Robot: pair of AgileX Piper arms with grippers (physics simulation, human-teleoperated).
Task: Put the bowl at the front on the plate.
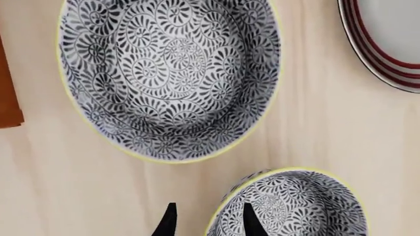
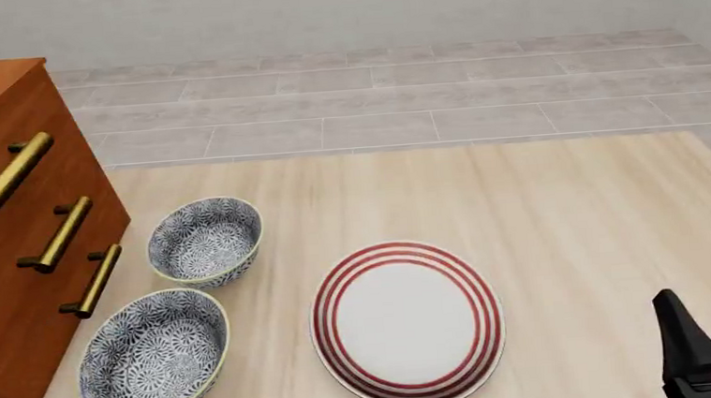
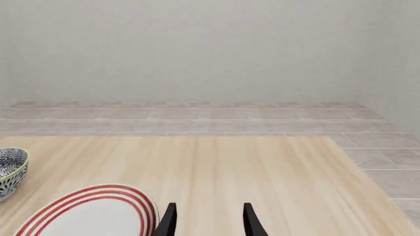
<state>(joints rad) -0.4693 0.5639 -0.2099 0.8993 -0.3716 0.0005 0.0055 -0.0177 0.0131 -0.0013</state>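
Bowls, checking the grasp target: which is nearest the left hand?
The bowl cut off at the bottom of the frame, beside the left hand; the other bowl is cut off at the top.

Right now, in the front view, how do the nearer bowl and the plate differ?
The nearer bowl is deep; the plate is flat and wider. The bowl has a dense dark floral pattern; the plate has red rings around a plain white middle. Both are round and sit on the table.

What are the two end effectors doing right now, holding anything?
Left end effector: open, empty, one finger over the rim of a patterned bowl.
Right end effector: open, empty, above bare table beside the plate.
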